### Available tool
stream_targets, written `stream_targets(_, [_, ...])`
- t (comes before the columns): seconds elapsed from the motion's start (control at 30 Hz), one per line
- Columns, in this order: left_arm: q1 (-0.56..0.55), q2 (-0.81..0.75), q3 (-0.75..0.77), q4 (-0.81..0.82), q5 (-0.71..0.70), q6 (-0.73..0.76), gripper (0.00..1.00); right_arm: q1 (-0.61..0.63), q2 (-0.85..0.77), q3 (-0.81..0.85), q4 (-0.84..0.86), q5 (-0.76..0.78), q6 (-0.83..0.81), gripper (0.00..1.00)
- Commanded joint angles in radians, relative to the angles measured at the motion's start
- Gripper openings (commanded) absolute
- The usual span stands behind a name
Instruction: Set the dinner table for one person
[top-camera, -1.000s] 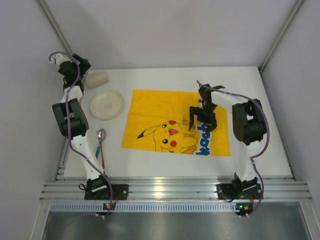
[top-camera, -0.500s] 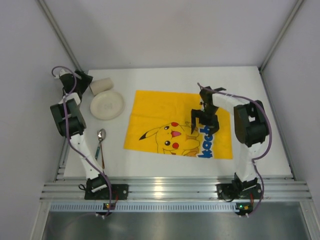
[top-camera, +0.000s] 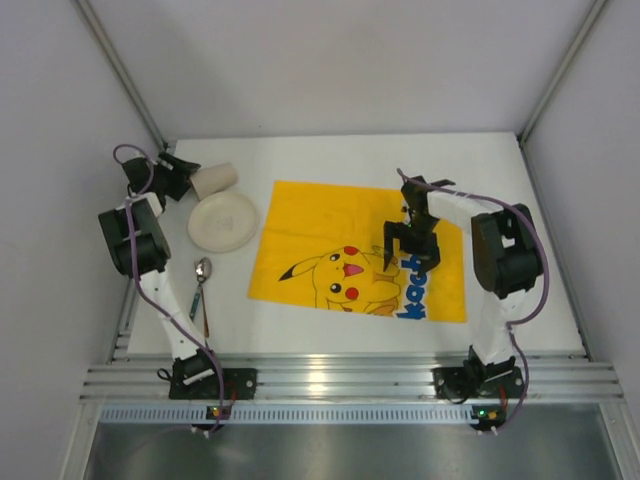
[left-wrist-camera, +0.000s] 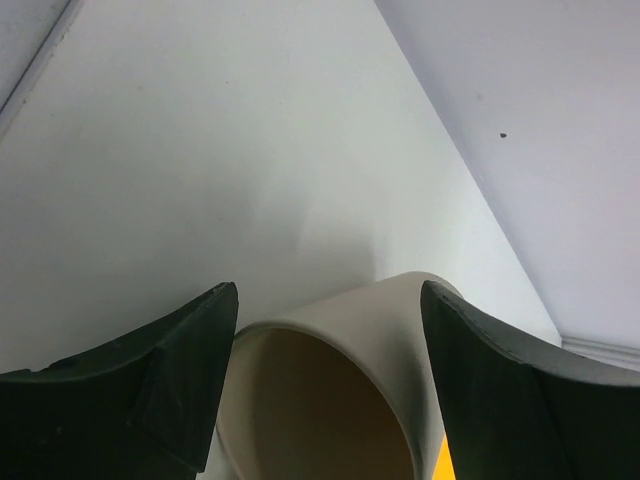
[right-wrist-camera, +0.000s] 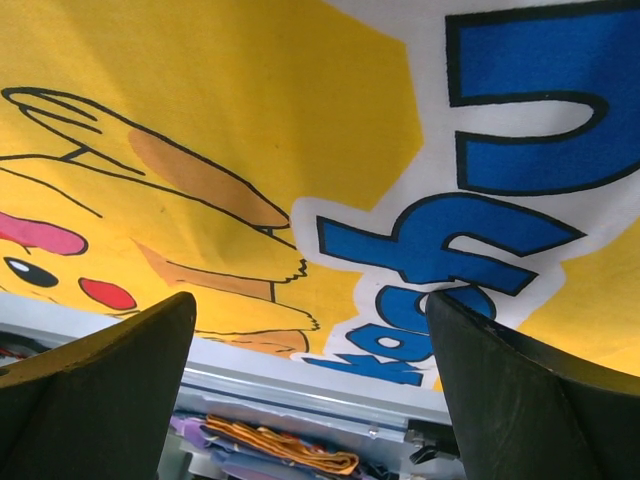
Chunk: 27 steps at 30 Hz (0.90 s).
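Compared with one second earlier, the left arm has swung inward, and the left gripper (top-camera: 190, 180) now sits at the mouth end of the cup (top-camera: 217, 181). The cup has slid toward the table's middle and turned; it lies on its side, touching the far rim of the plate (top-camera: 224, 222). The plate has shifted slightly right and nearer. The yellow mat (top-camera: 320, 215) has also crept a little to the right under the right gripper (top-camera: 408, 258). The spoon (top-camera: 201, 275) lies where it did.

The dinner table (top-camera: 400, 160) is the white surface under all these things, with its rail (top-camera: 340, 378) along the near edge.

The overhead view shows the left jaws. The left wrist view shows the fingers (left-wrist-camera: 150, 380) flanking the cup's open mouth, one on each side and close against its wall. Whether they clamp it or only straddle it cannot be told.

The right wrist view shows its fingers (right-wrist-camera: 100, 380) spread wide with nothing between them, above the mat's blue lettering and cartoon print. Beyond the mat's edge it also shows the table's near edge.
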Motion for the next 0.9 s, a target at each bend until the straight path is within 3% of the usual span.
stream_targets(0.0, [0.018,-0.092,-0.013,0.015,0.079,-0.024,0.79,0.007,0.033,-0.068,0.097,0.010,-0.016,1.00])
stream_targets(0.23, [0.056,-0.155,-0.085,-0.037,0.148,0.019,0.83,0.007,0.005,-0.114,0.122,-0.004,-0.028,1.00])
stream_targets(0.57, [0.101,-0.300,-0.252,-0.042,0.227,0.059,0.81,0.007,-0.013,-0.161,0.152,-0.026,-0.057,1.00])
stream_targets(0.87, [0.075,-0.219,-0.277,0.188,0.290,-0.130,0.79,0.007,-0.024,-0.192,0.181,-0.036,-0.057,1.00])
